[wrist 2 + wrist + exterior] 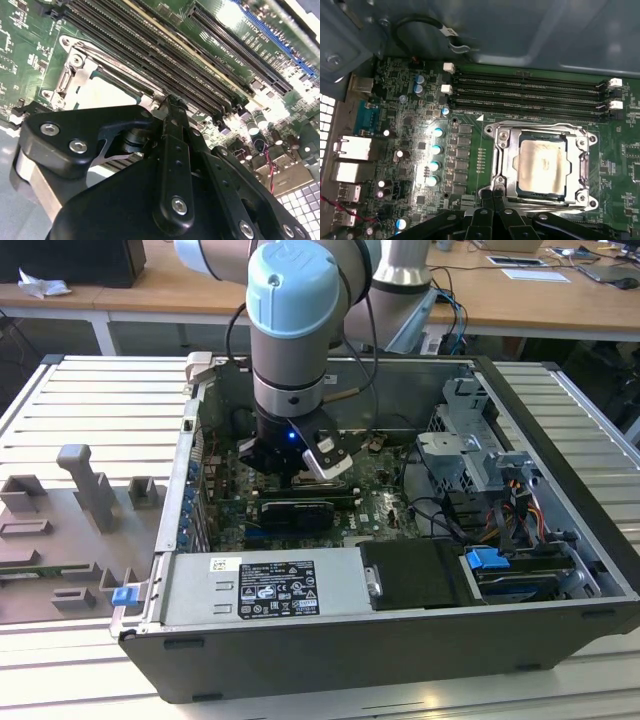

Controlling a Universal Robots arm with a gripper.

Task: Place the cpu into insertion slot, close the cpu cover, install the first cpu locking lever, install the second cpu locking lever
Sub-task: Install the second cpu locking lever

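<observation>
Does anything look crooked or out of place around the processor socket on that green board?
Nothing stands out. In the first wrist view the pale silver-beige square cpu sits flat and square in the insertion slot, with the silvery metal cpu cover lying down around it. The gripper hovers at the socket's edge. No damage or loose parts show.

long black memory slots [527, 90] cross the green circuit board [410, 125] inside an open computer case [560, 440].
</observation>
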